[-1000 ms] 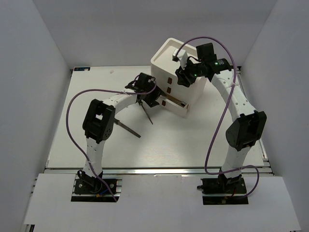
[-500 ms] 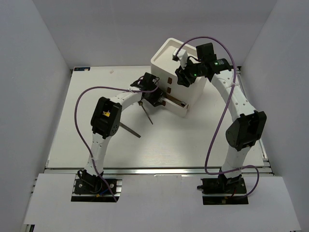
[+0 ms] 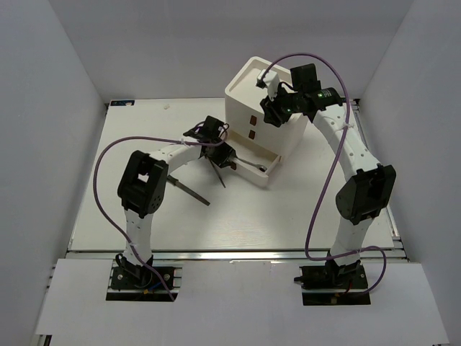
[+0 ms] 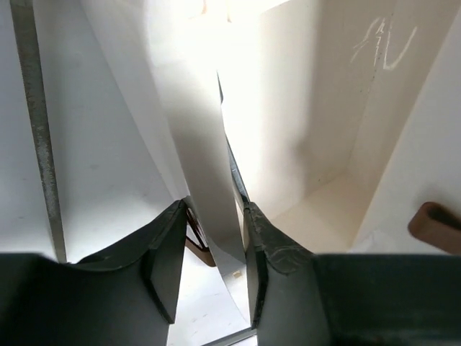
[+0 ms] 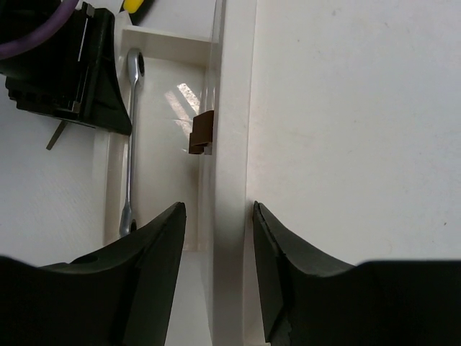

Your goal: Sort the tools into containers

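Observation:
The white stacked box [image 3: 263, 94] stands at the back of the table. Its bottom drawer [image 3: 268, 171] is pulled out towards the near left. A grey wrench [image 3: 252, 165] lies inside it and also shows in the right wrist view [image 5: 130, 144]. My left gripper [image 3: 220, 153] is open around the drawer's front wall [image 4: 205, 173], with the red-brown tab [image 4: 196, 241] beside one finger. My right gripper [image 3: 269, 108] is open and straddles the rim [image 5: 232, 180] of the box's top tray. Two thin dark tools [image 3: 190, 191] [image 3: 216, 171] lie on the table.
A grey metal shaft [image 4: 39, 137] lies on the table left of the drawer. A yellow handle tip [image 5: 138, 6] shows beyond the drawer's far end. Two upper drawer tabs [image 3: 253, 126] are shut in. White walls enclose the table.
My left gripper has moved to the near left and drawn the bottom drawer further out, so the wrench inside now shows. The right gripper has stayed on the top rim.

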Available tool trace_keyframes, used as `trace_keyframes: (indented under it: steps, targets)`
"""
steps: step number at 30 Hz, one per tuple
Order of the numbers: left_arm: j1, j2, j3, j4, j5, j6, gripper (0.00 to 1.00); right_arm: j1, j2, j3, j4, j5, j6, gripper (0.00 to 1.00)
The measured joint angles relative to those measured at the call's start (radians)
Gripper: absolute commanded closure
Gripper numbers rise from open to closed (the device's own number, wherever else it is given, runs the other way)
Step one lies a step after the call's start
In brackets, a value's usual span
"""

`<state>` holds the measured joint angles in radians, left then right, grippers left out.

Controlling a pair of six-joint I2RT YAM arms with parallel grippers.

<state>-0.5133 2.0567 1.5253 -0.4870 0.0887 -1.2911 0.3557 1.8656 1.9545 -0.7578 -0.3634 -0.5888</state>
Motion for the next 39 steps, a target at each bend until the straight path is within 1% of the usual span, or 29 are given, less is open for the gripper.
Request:
trace_keyframes:
  steps: [1, 2, 4, 6, 9, 11, 13, 14, 15, 17, 24, 27, 30, 32, 34, 39]
  targets:
    - [0.001, -0.007, -0.011, 0.004, 0.002, 0.004, 0.44, 0.0, 0.0, 0.0, 0.0, 0.0, 0.002, 0.51]
    - [0.003, -0.011, -0.021, 0.014, 0.008, 0.011, 0.4, 0.0, 0.0, 0.0, 0.0, 0.0, 0.003, 0.5]
    - [0.006, -0.014, -0.039, 0.045, 0.032, 0.027, 0.34, 0.0, 0.0, 0.0, 0.0, 0.0, 0.005, 0.49]
    - [0.007, -0.014, -0.049, 0.08, 0.063, 0.046, 0.34, 0.0, 0.0, 0.0, 0.0, -0.001, 0.005, 0.48]
    - [0.007, -0.015, -0.048, 0.125, 0.1, 0.09, 0.34, 0.0, 0.0, 0.0, 0.0, -0.002, 0.005, 0.48]
    - [0.007, -0.015, -0.042, 0.148, 0.122, 0.124, 0.37, 0.0, 0.0, 0.0, 0.0, -0.002, 0.005, 0.48]
    - [0.007, -0.018, -0.032, 0.152, 0.134, 0.163, 0.42, 0.0, 0.0, 0.0, 0.0, -0.002, 0.005, 0.48]
    - [0.007, -0.021, -0.028, 0.151, 0.138, 0.179, 0.5, 0.0, 0.0, 0.0, 0.0, -0.002, 0.005, 0.48]
    - [0.008, -0.025, -0.027, 0.151, 0.139, 0.195, 0.53, 0.0, 0.0, 0.0, 0.0, -0.002, 0.005, 0.48]
    - [0.008, -0.04, -0.029, 0.159, 0.145, 0.219, 0.55, 0.0, 0.0, -0.002, 0.001, -0.003, 0.005, 0.48]
    - [0.009, -0.155, -0.074, 0.249, 0.204, 0.217, 0.52, 0.0, 0.0, -0.003, 0.002, -0.005, 0.004, 0.48]
    - [0.009, -0.185, -0.073, 0.294, 0.229, 0.183, 0.51, 0.0, 0.0, -0.005, 0.005, -0.006, 0.004, 0.48]
    - [0.003, -0.182, -0.061, 0.317, 0.241, 0.128, 0.51, 0.0, 0.0, -0.005, 0.006, -0.009, 0.005, 0.48]
    - [-0.003, -0.167, -0.042, 0.309, 0.239, 0.1, 0.52, 0.0, 0.0, -0.005, 0.006, -0.01, 0.005, 0.48]
    - [-0.017, -0.128, 0.013, 0.272, 0.231, 0.06, 0.52, 0.0, 0.0, -0.006, 0.008, -0.01, 0.005, 0.48]
    - [-0.066, -0.013, 0.17, 0.13, 0.205, -0.001, 0.5, 0.0, 0.0, -0.007, 0.01, -0.01, 0.005, 0.48]
